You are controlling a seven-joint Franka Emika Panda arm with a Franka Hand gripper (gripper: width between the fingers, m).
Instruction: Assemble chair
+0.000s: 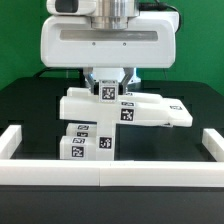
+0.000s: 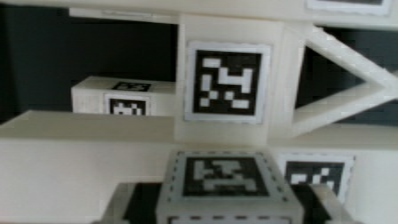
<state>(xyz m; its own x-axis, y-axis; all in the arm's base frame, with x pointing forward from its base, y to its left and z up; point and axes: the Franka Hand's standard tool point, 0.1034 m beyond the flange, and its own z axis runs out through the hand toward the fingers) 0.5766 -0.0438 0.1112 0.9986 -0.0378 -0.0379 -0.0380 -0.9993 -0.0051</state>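
Gripper [image 1: 107, 87], fingers clasping a tagged chair part [image 1: 104, 92] over the stacked assembly [image 1: 142, 112]; slight tilt would jam the joint or topple it

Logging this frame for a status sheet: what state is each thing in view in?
gripper: shut on the tagged block.
tagged block: upright, gripped, against the slab.
slab: lying flat, not gripped.
small cube: resting, tag showing, apart from the gripper.
border rail: lying flat along the table edge, untouched.
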